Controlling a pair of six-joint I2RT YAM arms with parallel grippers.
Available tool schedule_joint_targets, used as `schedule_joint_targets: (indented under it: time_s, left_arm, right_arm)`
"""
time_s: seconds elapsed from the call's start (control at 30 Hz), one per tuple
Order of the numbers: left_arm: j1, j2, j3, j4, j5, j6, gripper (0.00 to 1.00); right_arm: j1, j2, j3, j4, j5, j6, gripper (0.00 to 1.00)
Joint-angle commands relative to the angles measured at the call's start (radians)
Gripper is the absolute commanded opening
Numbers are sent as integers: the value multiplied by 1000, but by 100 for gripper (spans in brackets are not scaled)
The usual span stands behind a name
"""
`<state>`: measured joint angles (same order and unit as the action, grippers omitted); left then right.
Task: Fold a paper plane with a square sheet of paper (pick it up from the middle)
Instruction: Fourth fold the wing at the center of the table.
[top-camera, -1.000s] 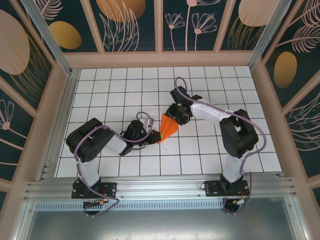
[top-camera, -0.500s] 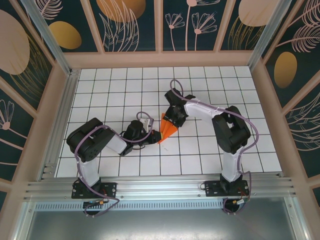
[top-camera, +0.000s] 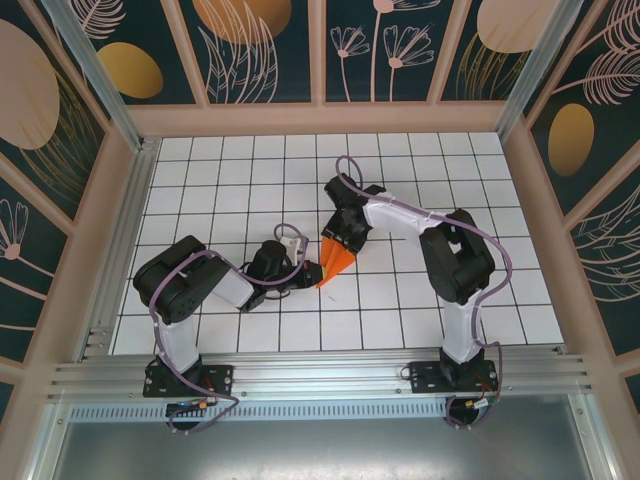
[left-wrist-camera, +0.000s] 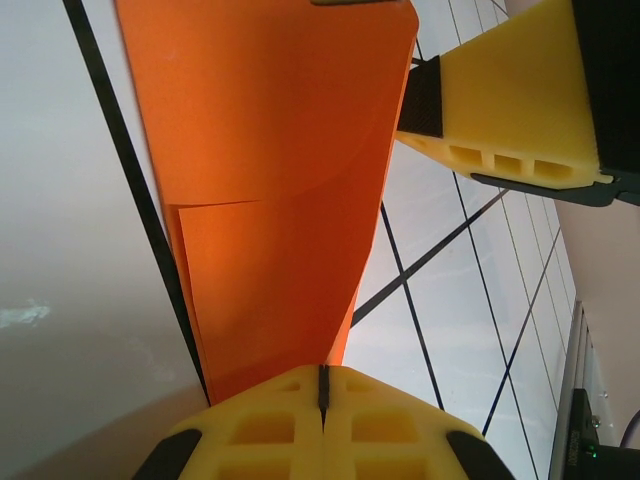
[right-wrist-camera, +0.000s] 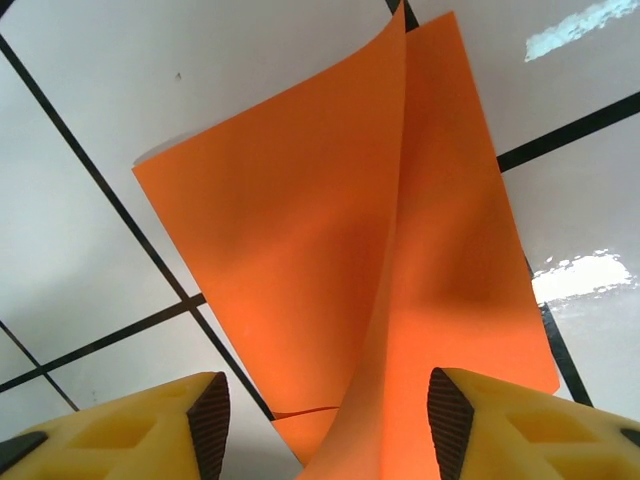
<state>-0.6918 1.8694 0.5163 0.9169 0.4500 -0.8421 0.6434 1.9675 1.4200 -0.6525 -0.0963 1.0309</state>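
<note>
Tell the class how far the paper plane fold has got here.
Done: the paper plane is already a layered, pointed orange dart. In hand: the left pincer is shut on its narrow tip, while the open right pincer straddles the raised flap at the wide end. Left, probably: pressing the wings flat and letting go.

place: robot lab cell | evidence: white gridded table (top-camera: 230, 170), aluminium rail (top-camera: 320, 378), floral wall panels (top-camera: 380, 50)

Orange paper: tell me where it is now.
In the top view the orange paper sits mid-table between the arms; the left fingers pinch its near tip, and the open right fingers straddle its far end.
</note>
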Motion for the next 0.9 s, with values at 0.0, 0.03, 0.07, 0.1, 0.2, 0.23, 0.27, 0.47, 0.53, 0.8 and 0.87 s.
schedule_joint_targets:
  time_s: [0.0,0.03,0.07,0.1,0.2,0.23,0.27,0.47,0.53,0.8,0.87]
  left_arm:
    - [6,37,6,-20,13,34,0]
    - [5,38,7,-20,13,35,1]
    - [5,37,7,-19,14,35,1]
    - [4,38,7,-19,13,35,1]
    - [6,39,8,-19,15,37,1]
    - [5,40,8,-18,16,37,1]
    - [5,41,9,-18,18,37,2]
    - [5,46,11,-16,22,38,5]
    - [5,48,12,-15,24,38,8]
    - [6,56,10,-6,34,38,22]
    - [6,56,10,-3,36,38,23]
  right_arm:
    - [10,39,50,-64,16,0,58]
    - [11,48,58,-75,14,3,57]
    - [12,52,61,-82,15,6,56]
    - [12,57,62,-88,14,12,54]
    - [13,64,63,-95,5,27,48]
    - [13,66,66,-94,1,31,46]
    - [14,66,68,-96,-1,34,45]
    - [15,54,76,-114,-5,41,36]
    - [14,51,78,-121,-7,43,34]
    - [16,34,78,-129,-8,44,22]
    - [16,33,79,-132,-7,44,21]
